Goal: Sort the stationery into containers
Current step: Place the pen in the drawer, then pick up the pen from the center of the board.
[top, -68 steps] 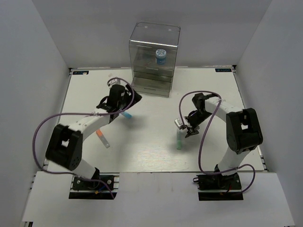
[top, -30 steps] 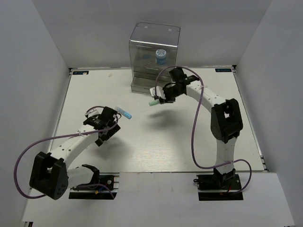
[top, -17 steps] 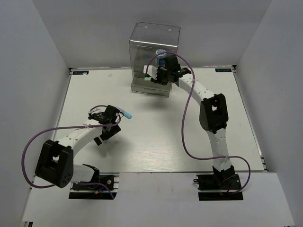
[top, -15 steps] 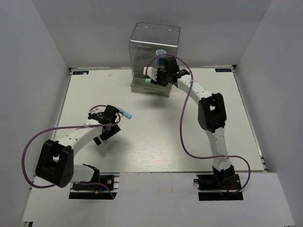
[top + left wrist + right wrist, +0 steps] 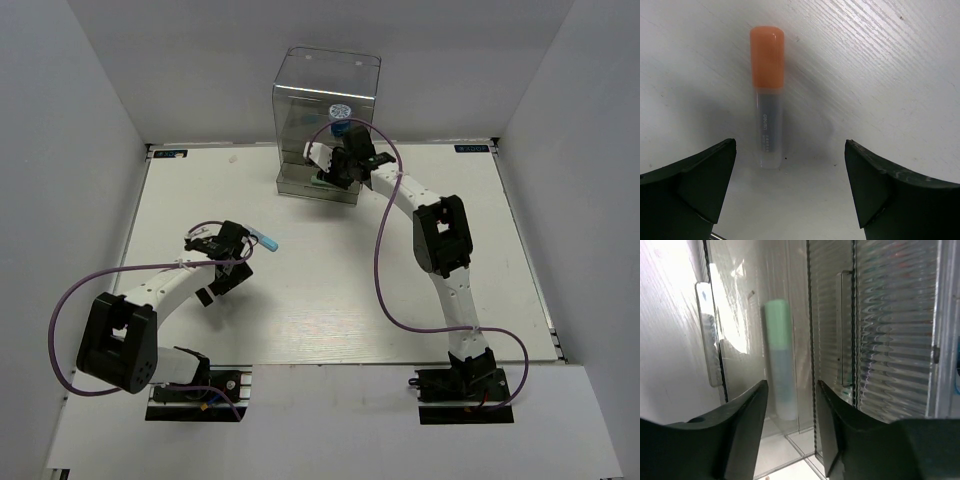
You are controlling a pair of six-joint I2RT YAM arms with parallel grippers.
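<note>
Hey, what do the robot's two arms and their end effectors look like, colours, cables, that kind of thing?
The left arm and right arm match: white tubular links, chunky black joint housings, black bases. A thin purple cable loops beside each. The left end effector and right end effector each have two dark wedge-shaped fingers.

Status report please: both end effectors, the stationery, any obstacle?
Left end effector open, above orange-capped marker on table. Right end effector open at drawer unit, green marker loose ahead of it. No obstacle seen.
</note>
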